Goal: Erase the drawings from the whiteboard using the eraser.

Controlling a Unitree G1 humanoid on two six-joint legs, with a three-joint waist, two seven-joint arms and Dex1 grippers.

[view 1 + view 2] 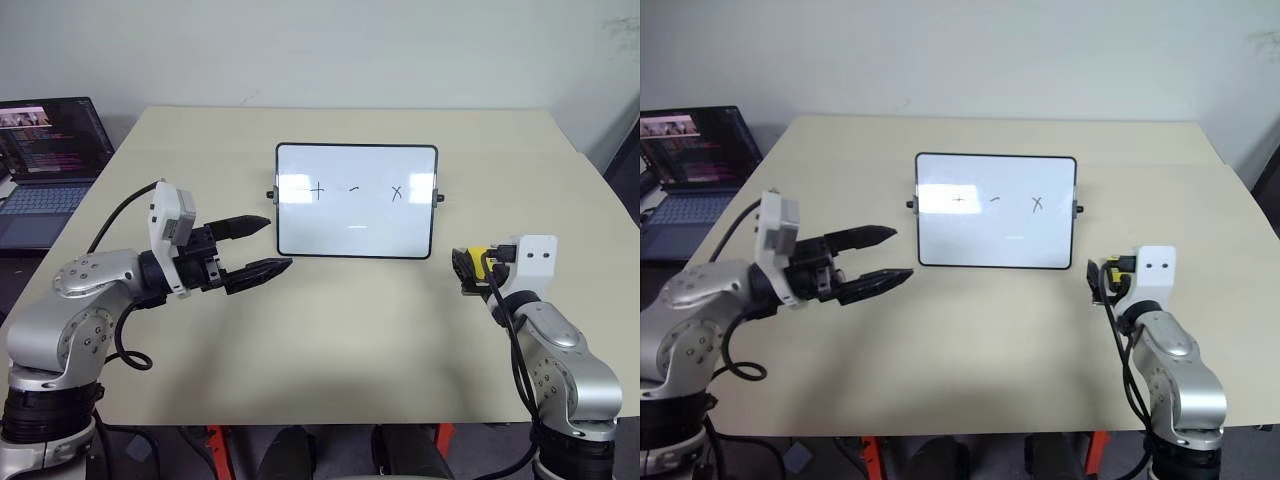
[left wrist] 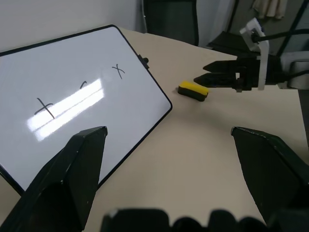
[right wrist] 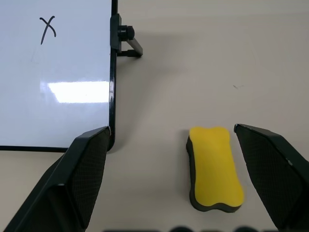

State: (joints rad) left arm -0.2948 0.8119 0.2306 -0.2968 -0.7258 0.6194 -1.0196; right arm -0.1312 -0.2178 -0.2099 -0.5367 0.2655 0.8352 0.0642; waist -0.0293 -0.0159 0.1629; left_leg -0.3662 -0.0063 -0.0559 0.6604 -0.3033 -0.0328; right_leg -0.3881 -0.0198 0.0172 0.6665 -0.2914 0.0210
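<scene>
here both the left end effector (image 1: 258, 246) and right end effector (image 3: 178, 179) gape wide, holding nothing.

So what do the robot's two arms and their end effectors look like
Both arms are rounded silver-grey metal segments with black joints and loose black cables. The left end effector has two tapered black fingers and a white box-shaped camera mount at the wrist. The right end effector has matching black fingers and a white wrist mount.

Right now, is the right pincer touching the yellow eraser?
Apart. In the right wrist view, the eraser lies on the table between the open right pincer's fingers, with bare table either side.
</scene>
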